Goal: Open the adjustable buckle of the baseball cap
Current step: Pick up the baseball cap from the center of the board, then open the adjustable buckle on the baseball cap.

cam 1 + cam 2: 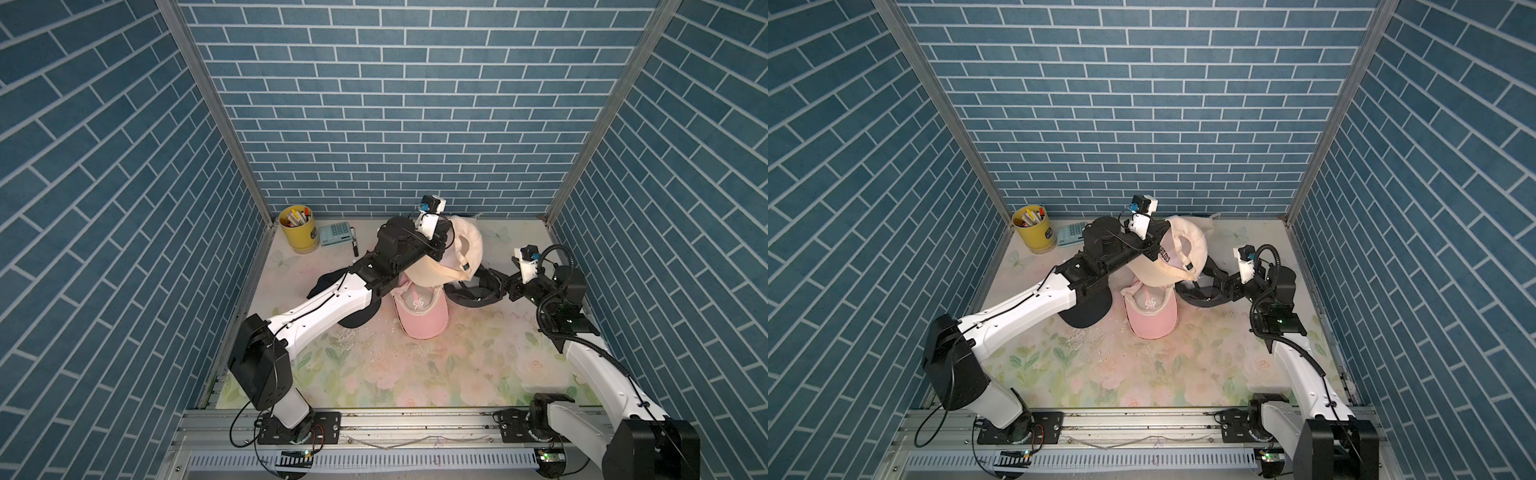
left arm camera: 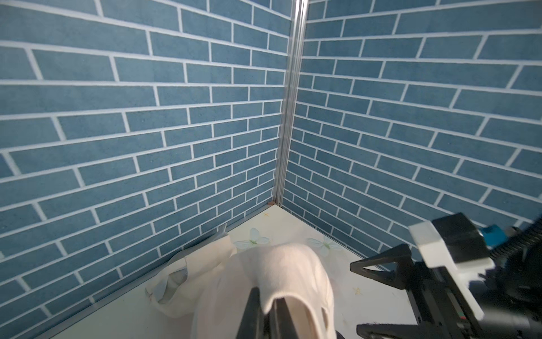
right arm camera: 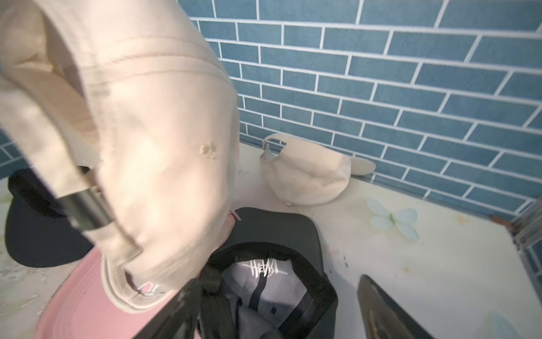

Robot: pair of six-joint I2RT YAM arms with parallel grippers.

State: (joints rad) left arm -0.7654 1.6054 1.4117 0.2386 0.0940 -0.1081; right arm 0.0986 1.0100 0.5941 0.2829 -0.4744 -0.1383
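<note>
Baseball cap [image 1: 465, 243], beige, is up off the worktop [image 1: 374, 374], hanging over a pink cap [image 1: 419, 320]; left gripper [image 2: 265, 305] jaws clamped on its fabric; right gripper [image 2: 366, 295] jaws apart and empty, just beside it, above a black cap [image 3: 272, 293]; buckle [image 3: 85, 212] looks threaded and shut on the strap, so I'd say pickup done, opening not started; spare beige cap [image 3: 305, 176] lies by the back wall.
</note>
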